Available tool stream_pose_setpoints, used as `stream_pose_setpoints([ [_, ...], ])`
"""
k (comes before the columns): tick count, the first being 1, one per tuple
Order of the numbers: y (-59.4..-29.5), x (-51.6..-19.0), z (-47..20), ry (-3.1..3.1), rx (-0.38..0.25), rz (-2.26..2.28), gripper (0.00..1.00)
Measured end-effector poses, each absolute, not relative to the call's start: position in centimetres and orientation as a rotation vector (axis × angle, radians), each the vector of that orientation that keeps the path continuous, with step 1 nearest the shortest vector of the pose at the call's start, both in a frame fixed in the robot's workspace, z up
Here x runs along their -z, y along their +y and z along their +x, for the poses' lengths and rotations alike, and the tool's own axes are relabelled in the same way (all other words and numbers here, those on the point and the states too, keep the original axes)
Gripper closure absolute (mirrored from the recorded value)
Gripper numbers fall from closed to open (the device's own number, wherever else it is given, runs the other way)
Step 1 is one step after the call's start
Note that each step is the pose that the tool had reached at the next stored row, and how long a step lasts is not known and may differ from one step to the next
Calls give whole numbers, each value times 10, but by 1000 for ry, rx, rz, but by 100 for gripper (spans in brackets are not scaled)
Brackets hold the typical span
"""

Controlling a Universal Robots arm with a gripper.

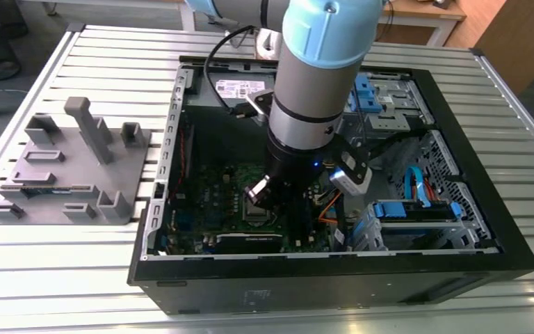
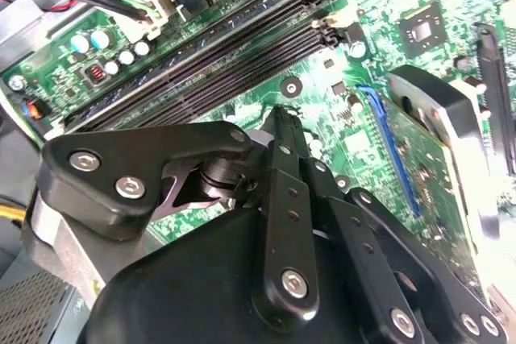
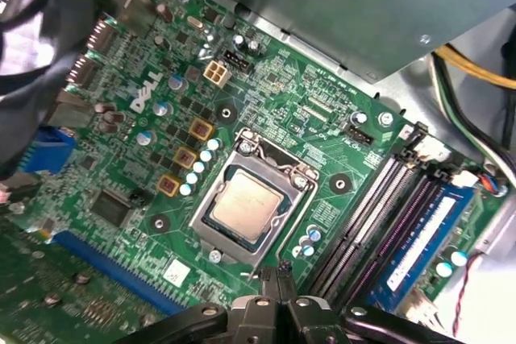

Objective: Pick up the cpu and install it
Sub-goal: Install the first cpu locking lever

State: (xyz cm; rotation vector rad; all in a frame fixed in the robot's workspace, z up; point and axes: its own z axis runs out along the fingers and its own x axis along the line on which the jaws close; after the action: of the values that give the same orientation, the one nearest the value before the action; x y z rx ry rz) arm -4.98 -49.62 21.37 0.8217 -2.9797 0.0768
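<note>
- Inside the open computer case (image 1: 452, 229), which lies on the slatted table (image 1: 53, 278), the gripper (image 3: 280, 289) hangs low over the green motherboard (image 3: 322, 118).
- One cpu (image 3: 244, 205) sits in the metal-framed socket (image 3: 211, 239), near the middle of the board; its pale top is flat and appears level with the frame.
- In both wrist views the fingers (image 2: 284, 151) are pressed together, with nothing between them. They are above the board beside the socket and do not touch the cpu.
- To do this step well, the chip should probably lie flat with its corners matching the frame, and the arm should not push on it at an angle, because the contacts under it can bend easily.
- Count: one arm, one gripper, one cpu, one socket.
- Four dark memory slots (image 3: 379, 215) run beside the socket, and one blue memory stick (image 3: 419, 243) stands in the outer one.
- One grey plastic holder (image 1: 67, 167) rests on the table, well apart from the case, toward the exterior view's left.
</note>
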Motion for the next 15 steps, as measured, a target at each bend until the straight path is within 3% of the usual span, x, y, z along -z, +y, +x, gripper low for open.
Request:
stream_pose_setpoints([
  [15,-493,-214,-61,-2984,-75,807,89],
])
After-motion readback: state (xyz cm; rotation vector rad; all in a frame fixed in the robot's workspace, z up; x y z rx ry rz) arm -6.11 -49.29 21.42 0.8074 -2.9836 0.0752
